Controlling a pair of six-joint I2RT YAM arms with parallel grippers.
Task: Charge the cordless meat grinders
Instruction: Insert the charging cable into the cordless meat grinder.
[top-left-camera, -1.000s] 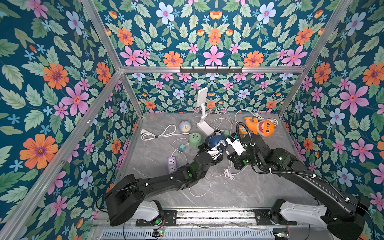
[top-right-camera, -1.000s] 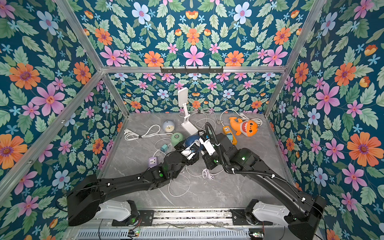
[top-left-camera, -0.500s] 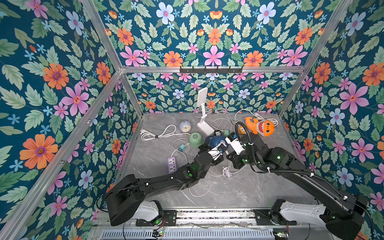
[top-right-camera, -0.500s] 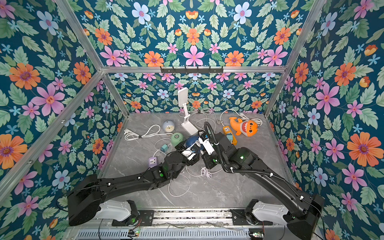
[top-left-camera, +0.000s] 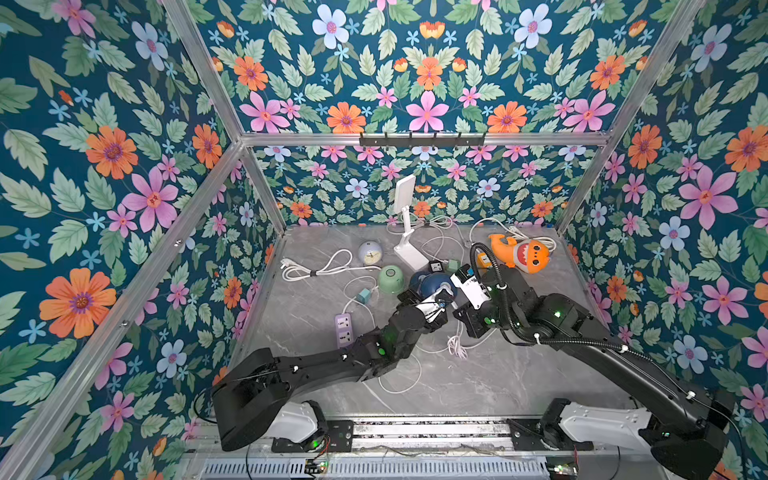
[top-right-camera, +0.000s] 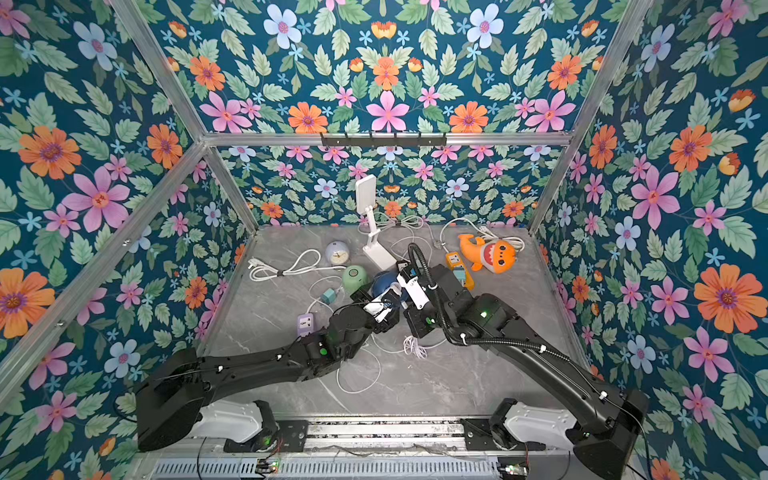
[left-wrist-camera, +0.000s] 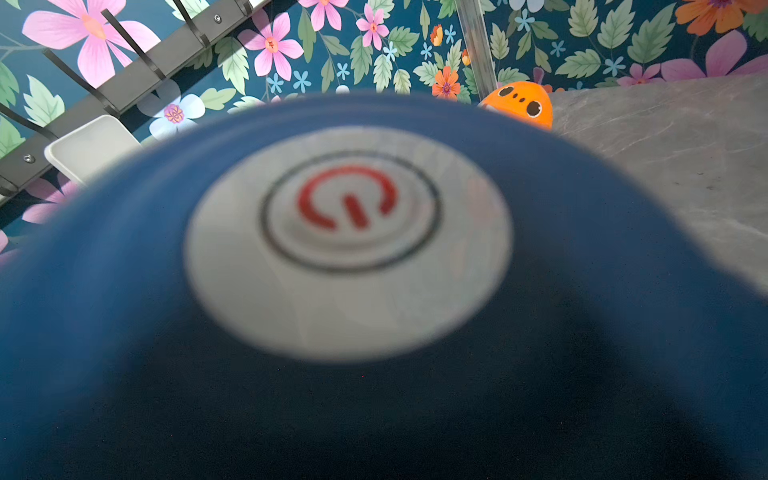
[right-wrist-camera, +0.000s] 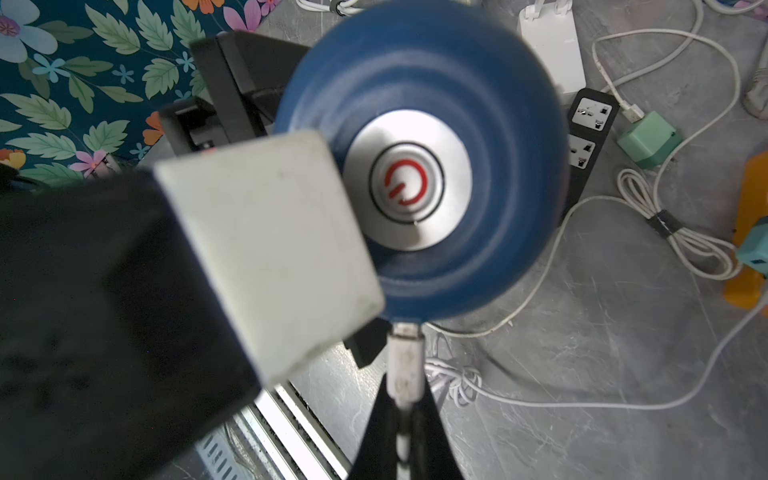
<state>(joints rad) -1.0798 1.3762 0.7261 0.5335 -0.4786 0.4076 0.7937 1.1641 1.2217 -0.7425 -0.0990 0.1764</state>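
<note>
Our left gripper (top-left-camera: 436, 296) clasps the navy plastic dome grinder (right-wrist-camera: 498, 166) by its sides; it is probably slick and rigid. Our right gripper (right-wrist-camera: 405, 399) pinches the white cable plug (right-wrist-camera: 405, 353) at its fingertips.

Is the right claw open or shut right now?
Shut: the right claw pinches the white plug, its tip at the edge of the navy grinder.

The navy grinder (right-wrist-camera: 415, 62) looks smooth plastic, its button (right-wrist-camera: 409, 178) brushed metal.
</note>
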